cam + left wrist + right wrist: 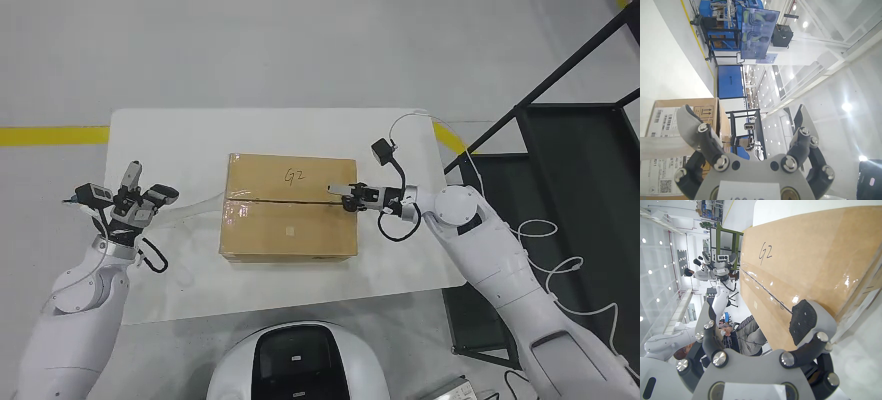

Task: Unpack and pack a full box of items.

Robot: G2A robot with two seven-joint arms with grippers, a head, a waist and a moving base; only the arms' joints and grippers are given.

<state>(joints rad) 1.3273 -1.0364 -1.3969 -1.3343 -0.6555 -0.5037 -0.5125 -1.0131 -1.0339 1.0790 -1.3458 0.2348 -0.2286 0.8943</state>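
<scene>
A closed cardboard box (288,208) marked with handwritten letters stands in the middle of the white table (170,150); clear tape runs along its top seam. My right gripper (345,194) is open at the box's right end, over the seam. In the right wrist view one of its pads (802,321) rests on the box top (800,256) right at the seam's end. My left gripper (140,192) is open, off the box's left side. A loose strip of clear tape (190,208) stretches from that side of the box (668,117) out over the table towards my left gripper (691,128).
A dark metal rack (560,150) stands just beyond the table's right edge, close to my right arm. A yellow floor line (50,135) runs past the table's left side. Bare table lies around the box on every side.
</scene>
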